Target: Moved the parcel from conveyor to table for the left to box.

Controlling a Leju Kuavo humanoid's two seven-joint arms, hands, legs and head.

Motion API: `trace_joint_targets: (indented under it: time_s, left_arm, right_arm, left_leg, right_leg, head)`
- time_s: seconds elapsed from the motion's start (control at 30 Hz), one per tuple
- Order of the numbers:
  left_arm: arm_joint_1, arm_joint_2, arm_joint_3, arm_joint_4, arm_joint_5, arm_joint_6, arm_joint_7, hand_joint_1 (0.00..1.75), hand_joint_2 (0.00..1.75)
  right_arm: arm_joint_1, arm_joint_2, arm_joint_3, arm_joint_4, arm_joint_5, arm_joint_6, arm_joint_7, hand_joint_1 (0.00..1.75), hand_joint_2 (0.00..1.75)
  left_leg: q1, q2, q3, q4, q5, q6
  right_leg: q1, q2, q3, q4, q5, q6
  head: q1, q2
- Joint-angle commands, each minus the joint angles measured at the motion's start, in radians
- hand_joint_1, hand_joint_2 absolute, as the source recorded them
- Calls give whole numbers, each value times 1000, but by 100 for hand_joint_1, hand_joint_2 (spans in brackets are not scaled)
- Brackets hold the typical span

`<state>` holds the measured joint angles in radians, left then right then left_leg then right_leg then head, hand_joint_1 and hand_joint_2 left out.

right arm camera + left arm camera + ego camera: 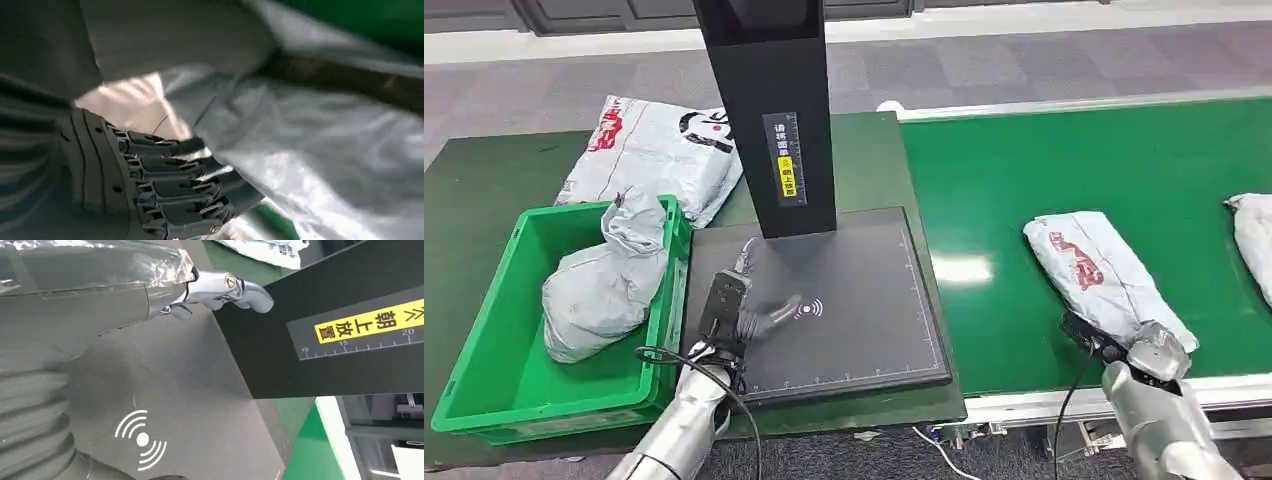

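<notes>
Parcel under the right hand on the belt.
Grey plastic parcel with red print (1096, 262) lies on the green conveyor belt (1064, 180); right hand (1146, 352) curls its fingers (175, 190) onto the near end. I cannot tell if it grips.

Grey tiled floor (1024, 70), dark cabinet fronts (574, 15) along far wall

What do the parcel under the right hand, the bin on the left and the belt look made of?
The parcel looks like thin grey plastic film: glossy, crinkled, printed in red. The bin looks like rigid moulded plastic: bright green, with a thick rim and smooth walls. The belt looks like a smooth green rubbery or PVC sheet with a soft glare patch; which one cannot be told. The right hand is at the parcel's near end; whether it grips cannot be told.
</notes>
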<state>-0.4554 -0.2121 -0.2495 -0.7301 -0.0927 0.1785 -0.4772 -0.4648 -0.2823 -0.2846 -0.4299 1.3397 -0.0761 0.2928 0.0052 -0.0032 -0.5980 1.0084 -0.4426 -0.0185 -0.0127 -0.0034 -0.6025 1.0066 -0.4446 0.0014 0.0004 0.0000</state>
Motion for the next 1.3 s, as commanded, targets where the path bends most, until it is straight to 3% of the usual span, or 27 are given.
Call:
trace_joint_targets:
  time_s: [0.03,0.23,0.43,0.5,0.57,0.63,0.8,0.83,0.97,1.07,1.3]
  left_arm:
    - [2,22,67,34,12,12,-13,0,175]
    - [17,23,70,4,12,10,-1,0,175]
    - [28,30,74,-20,7,23,8,0,175]
    - [41,31,84,-40,2,29,12,0,175]
    - [58,36,103,-74,-7,40,15,0,175]
    - [57,41,114,-82,-13,35,16,0,175]
    - [40,43,140,-69,-22,55,3,0,175]
    - [40,43,145,-71,-26,69,-6,0,175]
    - [28,49,148,-61,-33,77,-15,0,175]
    - [22,47,149,-57,-35,84,-17,0,175]
    - [0,36,137,-42,-39,79,-13,0,175]
  right_arm:
    - [-99,-17,-59,124,-27,92,-60,175,175]
    - [-76,9,-47,106,-55,10,-100,175,175]
    - [-40,61,-43,32,-117,-156,-192,175,175]
    - [-18,86,-34,-46,-170,-222,-249,175,175]
    - [72,124,20,-296,-284,-257,-342,175,175]
    - [144,122,102,-478,-350,-238,-314,175,175]
    - [173,135,224,-595,-419,-296,-339,175,175]
    - [181,152,246,-626,-447,-337,-411,175,175]
    - [252,227,407,-834,-464,-386,-430,175,175]
    - [304,262,556,-949,-432,-322,-370,175,175]
    - [303,285,683,-882,-418,-245,-362,175,175]
  left_leg:
    - [0,1,3,-2,0,1]
    - [0,2,2,0,-1,1]
    - [1,3,4,-2,-1,1]
    - [1,3,5,-3,-1,1]
    - [1,5,9,-8,0,1]
    - [1,8,7,-5,-1,1]
    - [0,4,1,-2,-2,1]
    - [0,1,-2,0,-1,1]
    - [0,7,1,-1,-2,0]
    - [1,8,1,-2,-2,0]
    - [2,0,-1,-1,-1,-2]
  right_leg:
    - [0,1,3,-3,1,0]
    - [-1,2,3,-2,1,1]
    - [1,4,4,-4,1,1]
    - [2,4,5,-5,1,1]
    - [2,6,8,-10,2,0]
    - [1,8,5,-6,2,0]
    - [1,4,-1,-1,0,0]
    - [1,1,-2,0,0,0]
    - [2,6,-1,-1,0,0]
    - [3,8,-1,-1,-1,-1]
    - [4,0,-1,0,-3,-1]
  head:
    - [0,0]
    - [0,0]
    - [0,0]
    - [0,0]
    - [0,0]
    - [0,0]
    - [0,0]
    - [0,0]
    - [0,0]
    - [0,0]
    - [0,0]
